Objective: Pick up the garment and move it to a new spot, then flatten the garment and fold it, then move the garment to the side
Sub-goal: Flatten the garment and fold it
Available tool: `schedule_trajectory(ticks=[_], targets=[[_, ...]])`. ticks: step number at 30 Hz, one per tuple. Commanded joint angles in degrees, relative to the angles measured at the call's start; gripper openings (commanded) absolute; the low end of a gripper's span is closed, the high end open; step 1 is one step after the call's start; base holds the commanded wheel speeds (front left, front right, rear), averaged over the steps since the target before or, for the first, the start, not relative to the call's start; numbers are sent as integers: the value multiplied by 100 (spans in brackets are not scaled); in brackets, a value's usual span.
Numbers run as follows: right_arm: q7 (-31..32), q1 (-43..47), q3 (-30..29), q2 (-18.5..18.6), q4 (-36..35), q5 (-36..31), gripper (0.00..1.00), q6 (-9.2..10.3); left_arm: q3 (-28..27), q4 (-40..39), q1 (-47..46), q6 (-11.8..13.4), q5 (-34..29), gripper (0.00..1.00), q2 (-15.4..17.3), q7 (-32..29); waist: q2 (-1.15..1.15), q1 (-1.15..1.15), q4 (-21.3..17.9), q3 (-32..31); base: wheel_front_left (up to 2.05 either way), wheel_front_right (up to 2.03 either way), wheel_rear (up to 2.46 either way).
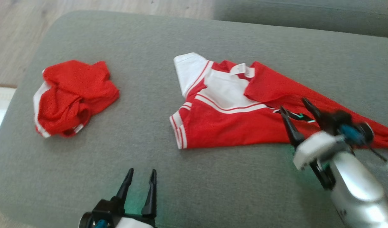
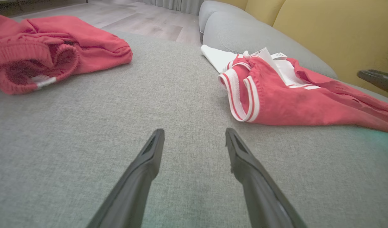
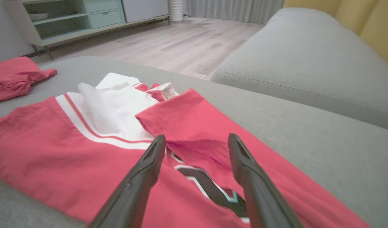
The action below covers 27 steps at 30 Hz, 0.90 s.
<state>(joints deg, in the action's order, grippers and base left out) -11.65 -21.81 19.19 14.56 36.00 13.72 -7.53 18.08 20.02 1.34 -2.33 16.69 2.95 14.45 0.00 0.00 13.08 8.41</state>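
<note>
Nearest, the left gripper (image 1: 141,172) hovers low over the bare grey cushion (image 1: 213,177), jaws spread and holding nothing, well apart from any cloth. Further along, the right gripper (image 1: 292,104) hangs just above the red-and-white garment (image 1: 232,123), its fingers also parted with no fabric pinched between them. That garment lies right of centre on the cushion, spread roughly but not flat: a red flap is turned over the white panel, the label (image 1: 243,69) shows near the far edge, and one end tapers off to the right. So I judge the relocating done and the flattening only partway; smoothing, folding and setting aside all remain. Off to the left sits a crumpled red piece (image 1: 73,95), untouched. Beyond are a sofa seat (image 1: 308,15) and wooden floor (image 1: 23,31).
</note>
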Motion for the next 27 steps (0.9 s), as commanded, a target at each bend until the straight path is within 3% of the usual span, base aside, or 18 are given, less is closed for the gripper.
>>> schedule_trajectory(ticks=[1,8,16,17,18,20,21,27], targets=[[83,-333,199,19,-93,49,100,4,-120,-157,-211,18,26,100,-7,55,0,0,119,63,0,0,0],[506,-1105,954,89,603,64,100,4,114,-263,-295,83,119,100,-7,55,0,0,584,270,0,0,0],[377,-1423,1000,69,1180,-108,100,4,231,-358,-342,143,174,100,-7,55,0,0,760,393,0,0,0],[329,-1445,985,56,1230,-123,88,4,240,-365,-349,151,179,100,-7,55,0,0,766,407,0,0,0],[284,-1465,982,40,1274,-139,65,4,245,-371,-356,159,181,100,-7,55,0,0,769,419,0,0,0],[188,-1500,962,13,1346,-153,32,4,247,-377,-366,171,182,100,-7,55,0,0,766,439,0,0,0],[144,-1518,944,2,1378,-156,3,4,245,-378,-370,173,179,100,-7,55,0,0,762,447,0,0,0],[-135,-1728,749,30,1420,-70,0,4,219,-384,-393,186,179,100,-7,55,0,0,711,495,0,0,0]])
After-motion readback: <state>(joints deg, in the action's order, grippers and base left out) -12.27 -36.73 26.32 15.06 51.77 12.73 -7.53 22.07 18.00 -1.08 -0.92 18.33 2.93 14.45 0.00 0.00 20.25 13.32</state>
